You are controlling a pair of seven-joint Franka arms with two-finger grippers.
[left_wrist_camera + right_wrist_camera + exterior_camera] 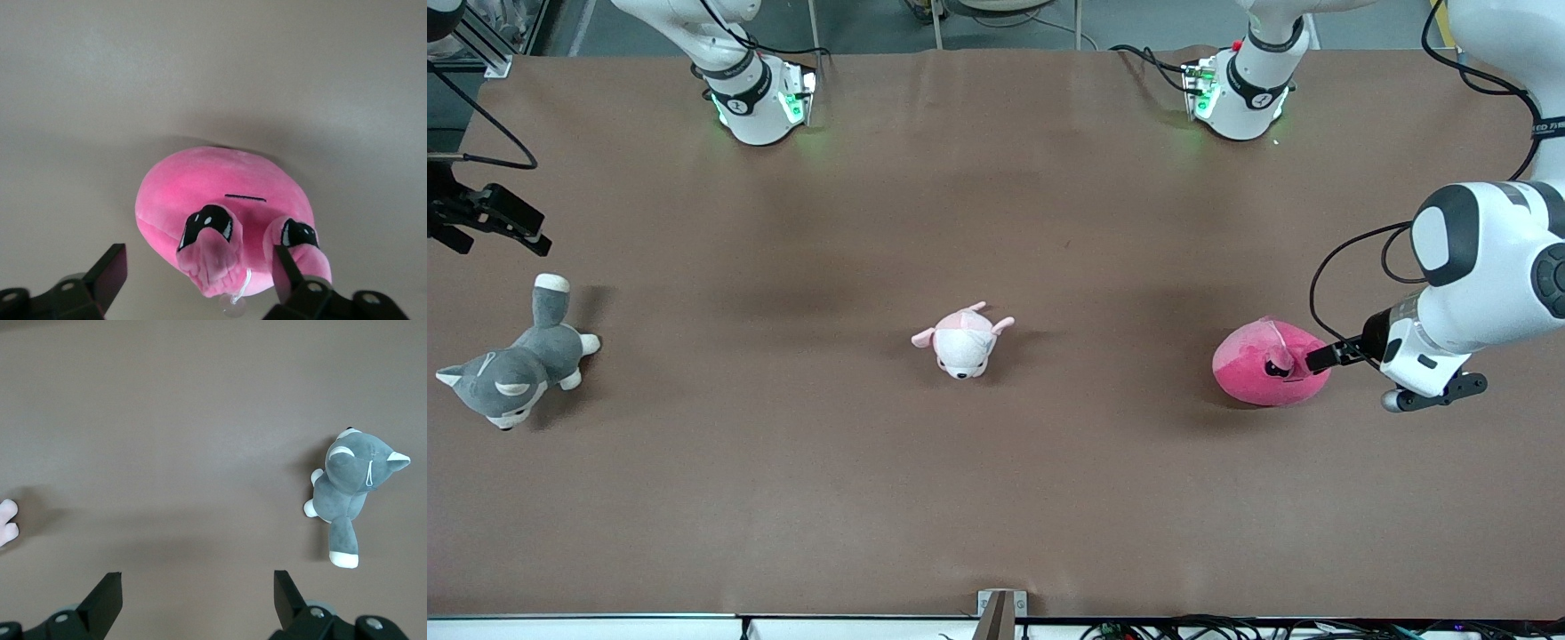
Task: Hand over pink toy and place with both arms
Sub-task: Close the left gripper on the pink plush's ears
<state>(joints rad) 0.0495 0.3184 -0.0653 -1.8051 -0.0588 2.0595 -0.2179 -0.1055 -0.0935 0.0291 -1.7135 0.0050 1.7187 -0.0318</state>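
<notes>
2 claws stood wide: my left claw (200, 280) straddled the pink toy (1267, 364) low; my right claw (197, 600) waited above the worktop (996, 498).

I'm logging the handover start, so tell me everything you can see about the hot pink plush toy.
The pink toy is a round, blob-shaped plush of soft hot-pink fabric with a lighter pink patch on top, dark angry eyes, a thin straight mouth line and small ears. It lies on the brown table toward the left arm's end, beside the smaller pale plush. The left gripper is down at it, open fingers on either side of its face; one fingertip looks to touch it, though no grip shows yet.
</notes>
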